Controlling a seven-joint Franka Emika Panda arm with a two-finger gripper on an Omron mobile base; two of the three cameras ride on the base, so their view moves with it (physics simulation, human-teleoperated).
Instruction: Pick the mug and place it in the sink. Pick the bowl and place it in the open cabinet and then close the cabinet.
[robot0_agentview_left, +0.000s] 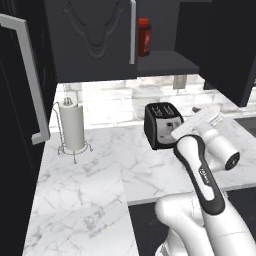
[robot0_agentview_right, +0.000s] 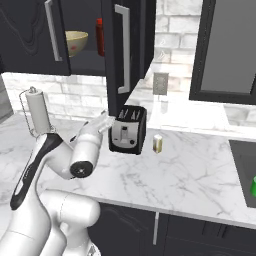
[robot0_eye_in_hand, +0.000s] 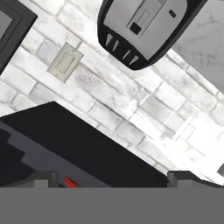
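Bowl on cabinet shelf. My jaws wide, empty. Remaining: door, rigid, hinged, probably light; I'd push beside bar handle.

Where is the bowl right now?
In the right base view, the bowl sits inside the open cabinet at upper left, on its shelf, just left of a red bottle.

A black toaster is being seen just beside the gripper on the marble counter. A paper-towel roll is being held upright on its stand, well apart. A red bottle is being seen above, and a small brass cylinder beyond the toaster.
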